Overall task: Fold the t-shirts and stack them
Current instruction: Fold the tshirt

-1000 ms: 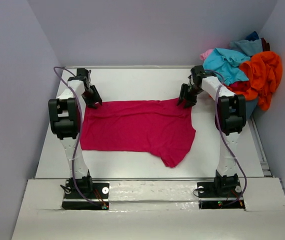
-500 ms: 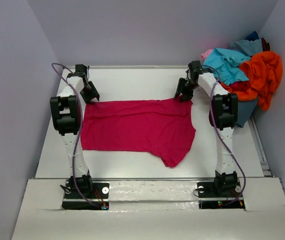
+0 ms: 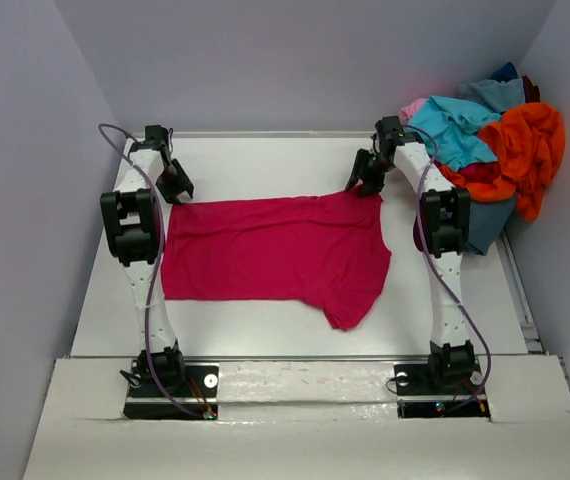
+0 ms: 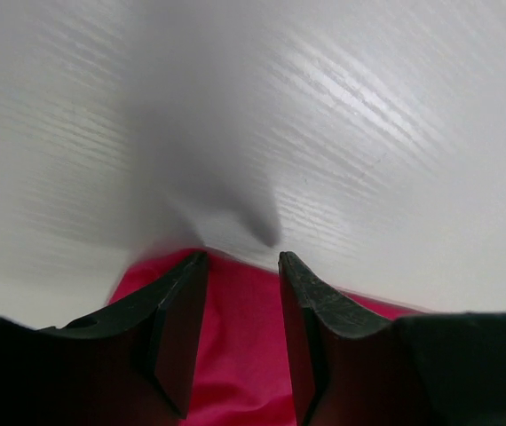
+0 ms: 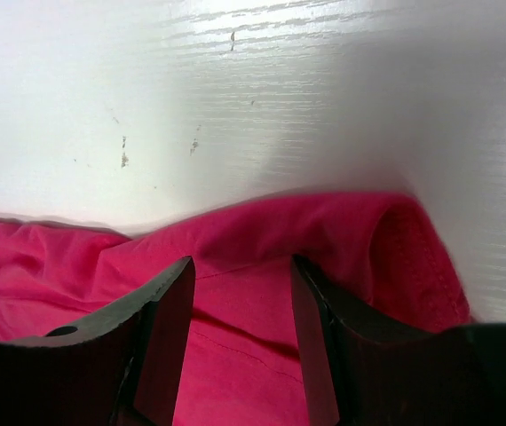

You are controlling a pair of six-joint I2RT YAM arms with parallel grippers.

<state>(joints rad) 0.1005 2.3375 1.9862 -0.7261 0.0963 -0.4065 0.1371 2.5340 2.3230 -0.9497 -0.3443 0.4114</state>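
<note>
Straddling upper edge of crimson t-shirt (image 3: pixel 275 250), left claw (image 3: pixel 178 190) and right claw (image 3: pixel 366 186) both spread; shallow bite could lose corner.

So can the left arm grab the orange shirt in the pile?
Probably not. The orange shirt lies in the pile at the far right corner, while the left gripper is at the crimson shirt's far left corner, and the right arm stands between them.
</note>
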